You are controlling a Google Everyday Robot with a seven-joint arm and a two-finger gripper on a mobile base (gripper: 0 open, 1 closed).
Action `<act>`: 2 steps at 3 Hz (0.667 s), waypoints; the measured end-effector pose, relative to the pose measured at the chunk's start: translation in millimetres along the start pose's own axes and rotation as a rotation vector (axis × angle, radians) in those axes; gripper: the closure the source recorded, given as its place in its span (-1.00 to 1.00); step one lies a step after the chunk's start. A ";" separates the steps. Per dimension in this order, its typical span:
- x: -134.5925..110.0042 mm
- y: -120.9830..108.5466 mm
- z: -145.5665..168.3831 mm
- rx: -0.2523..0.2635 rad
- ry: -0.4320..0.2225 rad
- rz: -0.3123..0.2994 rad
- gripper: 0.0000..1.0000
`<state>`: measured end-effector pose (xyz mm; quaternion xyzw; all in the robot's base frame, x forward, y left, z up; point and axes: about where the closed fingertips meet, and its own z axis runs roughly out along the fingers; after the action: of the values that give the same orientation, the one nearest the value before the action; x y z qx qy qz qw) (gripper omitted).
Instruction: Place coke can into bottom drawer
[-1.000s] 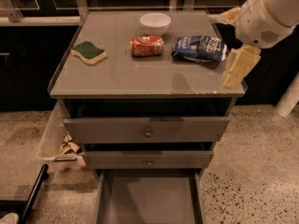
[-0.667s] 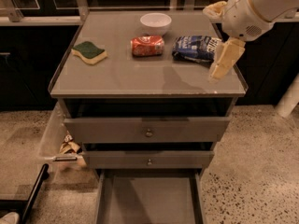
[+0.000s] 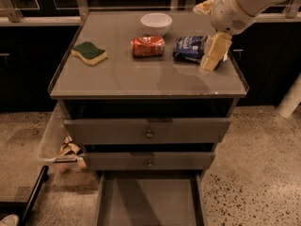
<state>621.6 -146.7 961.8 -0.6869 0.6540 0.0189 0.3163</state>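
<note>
- The coke can (image 3: 148, 46) lies on its side on the desk (image 3: 136, 81), toward the back, long axis running left to right, just in front of a white bowl (image 3: 156, 22).
- By my judgement it is light, stiff metal with a slick, round wall, so it can roll or slip. The wall would dent if squeezed hard.
- The best hold looks like one from above, across the middle of the barrel, front to back, clear of the silver ends.
- A blue-and-white snack bag (image 3: 190, 48) sits just to the can's right, and a green-and-yellow sponge (image 3: 89, 53) lies well apart to the left.
- The hand (image 3: 207, 67) hangs over the desk's right side, at the bag's right end, apart from the can. It has nothing in it that I can see. It is fully open.
- The bottom drawer (image 3: 141, 204) stands pulled out below, with its grey floor showing.
- The two knobbed drawers (image 3: 149, 134) above it are pushed nearly in.
</note>
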 end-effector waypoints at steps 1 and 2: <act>-1.9 -11.9 16.4 0.026 -0.031 0.002 -1.00; -5.3 -41.8 51.5 0.082 -0.102 0.018 -1.00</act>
<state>678.8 -120.6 940.1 -0.6656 0.6436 0.0300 0.3767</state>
